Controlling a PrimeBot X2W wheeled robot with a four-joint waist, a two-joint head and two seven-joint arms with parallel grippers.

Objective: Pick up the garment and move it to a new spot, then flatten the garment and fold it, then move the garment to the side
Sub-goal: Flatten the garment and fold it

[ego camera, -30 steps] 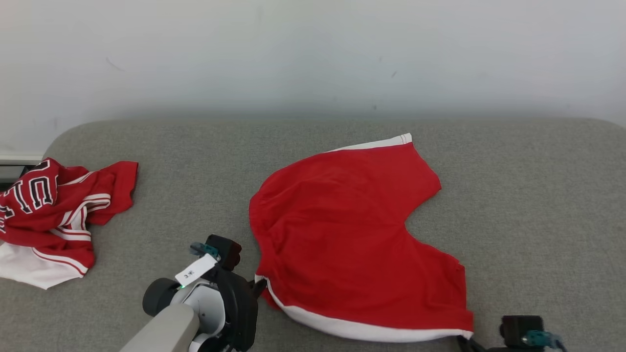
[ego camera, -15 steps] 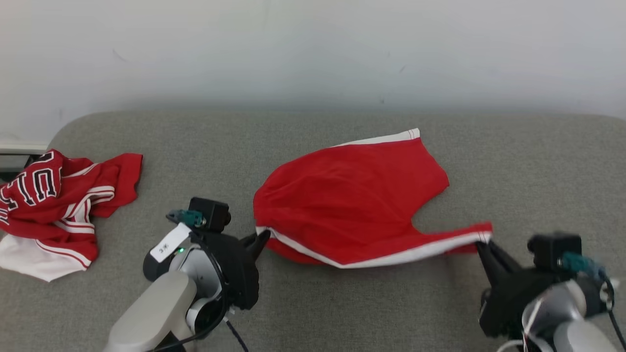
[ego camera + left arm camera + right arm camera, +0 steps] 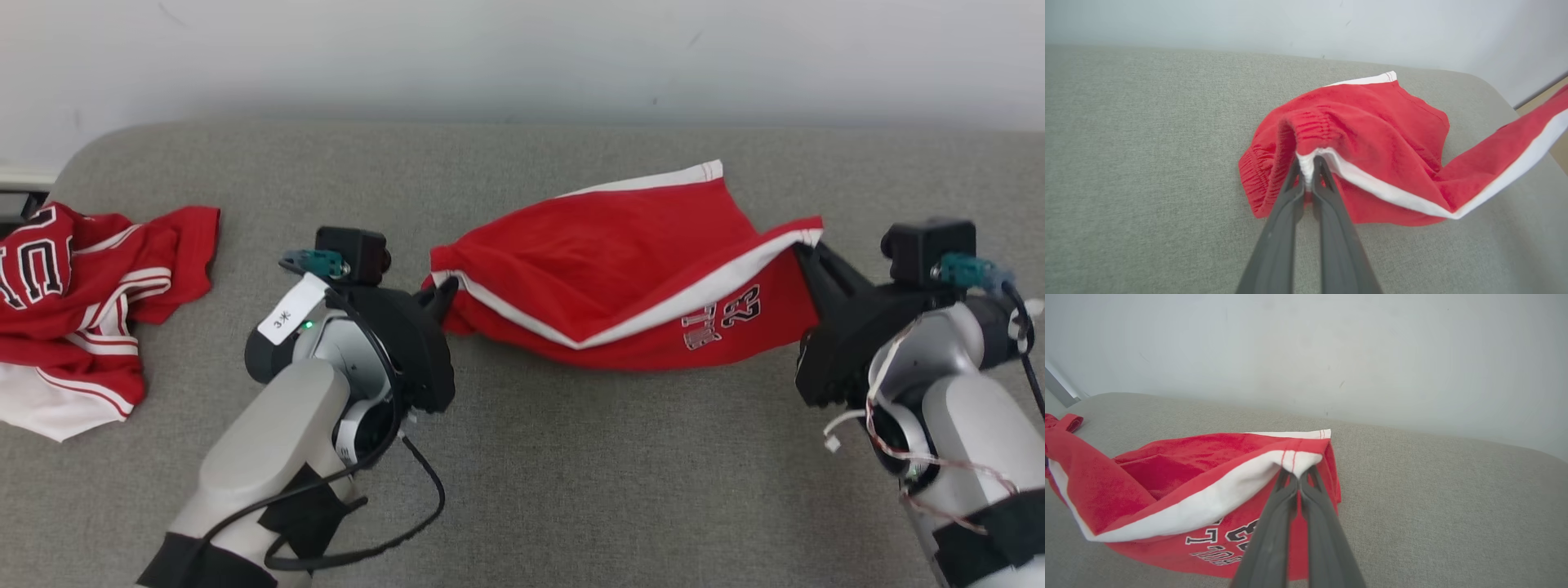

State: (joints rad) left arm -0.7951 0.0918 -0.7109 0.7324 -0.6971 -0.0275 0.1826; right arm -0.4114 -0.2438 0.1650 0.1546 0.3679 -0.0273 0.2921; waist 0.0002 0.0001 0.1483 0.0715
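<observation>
I think I am at the fold step. My left gripper (image 3: 443,287) has its jaws pinched on the waistband of the red cloth shorts with white trim (image 3: 620,261). My right gripper (image 3: 804,247) is pinched on a leg hem. The shorts are mid-bench on the grey padded bench (image 3: 571,457), near edge lifted. Next I should lay that edge over the far one, evenly.

There are two garments on the one grey cushion (image 3: 571,490): the red shorts (image 3: 604,253) near its middle and a crumpled red-and-white garment (image 3: 90,327) at its left edge. There are two grippers, the left gripper (image 3: 441,292) and the right gripper (image 3: 807,247), each with two dark fingers.
</observation>
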